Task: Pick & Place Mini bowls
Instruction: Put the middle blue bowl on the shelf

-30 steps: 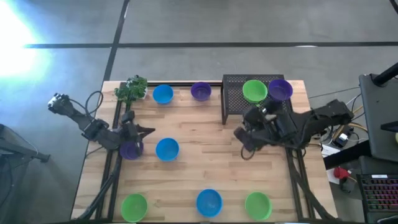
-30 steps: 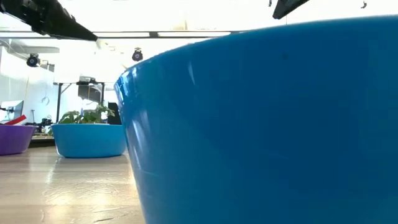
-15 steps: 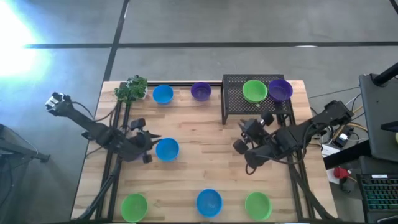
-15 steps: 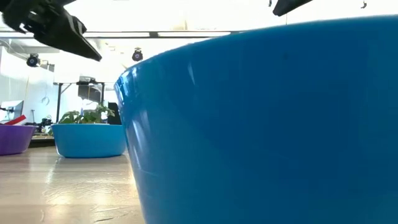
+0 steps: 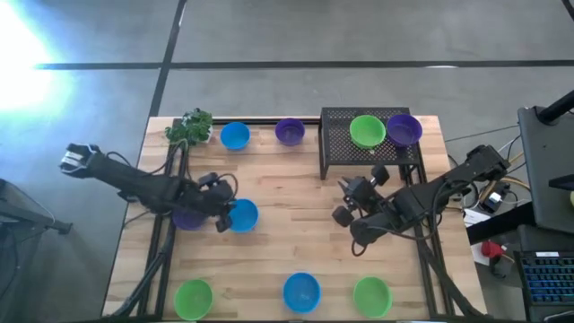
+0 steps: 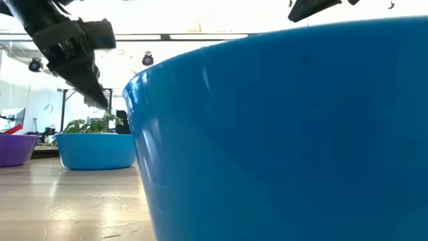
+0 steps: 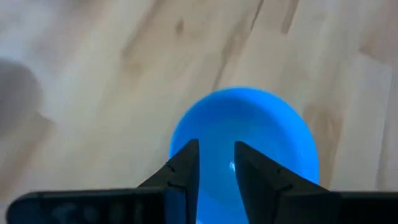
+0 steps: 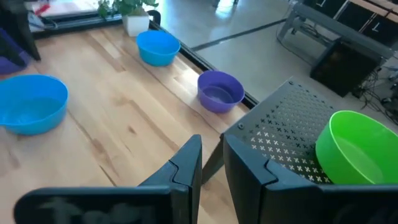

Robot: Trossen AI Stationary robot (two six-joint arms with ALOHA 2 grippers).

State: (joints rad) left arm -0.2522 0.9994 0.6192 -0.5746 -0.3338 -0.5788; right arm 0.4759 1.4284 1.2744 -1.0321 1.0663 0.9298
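Over the last second the left gripper (image 5: pixel 224 215) has slid from the small glossy purple plastic bowl (image 5: pixel 186 218) at the table's (image 5: pixel 296 238) nine o'clock toward centre, onto the round glossy blue plastic bowl (image 5: pixel 242 215). Its fingers (image 7: pixel 185 168) are slightly parted and empty, poised over that bowl's near rim, so a pick looks imminent. At three o'clock, the right gripper (image 5: pixel 345 199) has drifted inward from the black perforated metal rack (image 5: pixel 334 144); its fingers seem nearly closed, holding nothing.
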